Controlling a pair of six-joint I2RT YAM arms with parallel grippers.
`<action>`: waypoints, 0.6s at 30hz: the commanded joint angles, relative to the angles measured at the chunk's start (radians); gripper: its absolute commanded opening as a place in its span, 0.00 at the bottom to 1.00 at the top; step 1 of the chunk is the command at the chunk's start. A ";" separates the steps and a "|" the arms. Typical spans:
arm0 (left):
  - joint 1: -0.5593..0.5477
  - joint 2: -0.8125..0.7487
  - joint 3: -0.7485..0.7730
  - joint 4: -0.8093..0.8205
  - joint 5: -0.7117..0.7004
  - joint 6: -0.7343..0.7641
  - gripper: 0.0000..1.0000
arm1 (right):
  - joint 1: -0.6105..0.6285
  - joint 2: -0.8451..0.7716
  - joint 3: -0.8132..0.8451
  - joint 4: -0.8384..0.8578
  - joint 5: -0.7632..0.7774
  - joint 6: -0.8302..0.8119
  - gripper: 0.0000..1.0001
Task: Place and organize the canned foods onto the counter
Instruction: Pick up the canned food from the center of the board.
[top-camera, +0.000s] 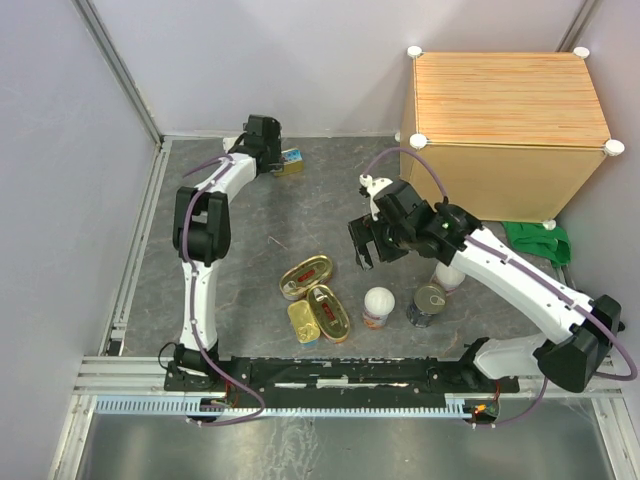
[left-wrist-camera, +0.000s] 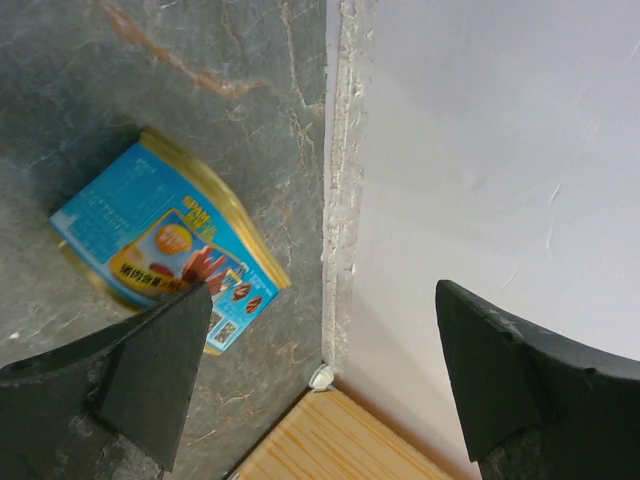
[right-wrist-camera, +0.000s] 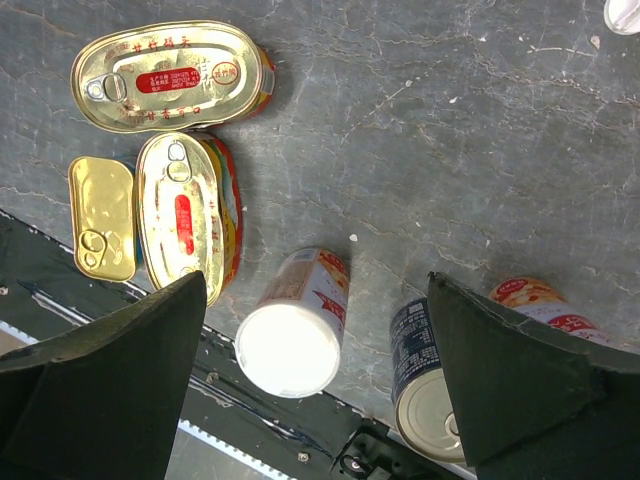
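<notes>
A blue-labelled rectangular tin (top-camera: 292, 160) (left-wrist-camera: 150, 230) stands on its long edge on the grey floor by the back wall. My left gripper (top-camera: 276, 158) (left-wrist-camera: 322, 290) hovers open just beside it, holding nothing, and its left finger (left-wrist-camera: 150, 370) covers the tin's near corner. My right gripper (top-camera: 365, 250) (right-wrist-camera: 318, 300) hangs open and empty above the front group. That group has two oval gold tins (right-wrist-camera: 170, 75) (right-wrist-camera: 185, 215), a gold rectangular tin (right-wrist-camera: 100, 215), a white-lidded can (top-camera: 379, 306) (right-wrist-camera: 295, 320) and a dark blue can (top-camera: 428, 303) (right-wrist-camera: 425, 375). The counter (top-camera: 505, 110) stands at the back right, its top bare.
Another red-labelled can (top-camera: 450, 275) (right-wrist-camera: 540, 300) stands half hidden behind my right arm. A green cloth (top-camera: 535, 240) lies at the counter's front foot. White walls close the back and sides, and a metal rail runs along the near edge.
</notes>
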 joint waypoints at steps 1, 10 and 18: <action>0.015 0.059 0.103 -0.103 0.062 0.015 0.99 | -0.013 0.023 0.060 0.031 -0.020 -0.033 0.99; 0.017 -0.044 -0.060 -0.030 0.106 0.016 0.99 | -0.055 0.069 0.074 0.067 -0.065 -0.043 0.99; 0.013 -0.079 -0.070 0.005 0.138 0.021 1.00 | -0.070 0.102 0.091 0.084 -0.092 -0.049 0.99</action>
